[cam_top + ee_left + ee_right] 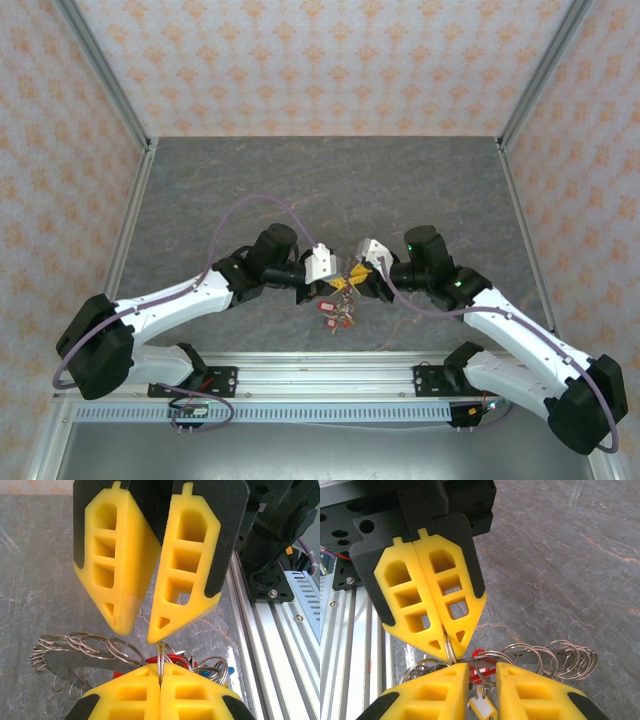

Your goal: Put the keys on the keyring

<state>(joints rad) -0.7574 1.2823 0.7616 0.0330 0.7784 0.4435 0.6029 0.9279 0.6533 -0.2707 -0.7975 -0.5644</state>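
Keyring (337,308) just below the middle of the overhead view; right gripper (482,667) at its 3 o'clock, jaws partly spread; left gripper (160,672) at 9 o'clock, pressed together on one wire loop (160,655). Likely fault: that thin loop twists out of the pinch if the right jaws push against it.

the keyring (75,642) is a bunch of linked silvery rings with red, blue and yellow tags, stretched front to back over the grey tabletop (30,580).
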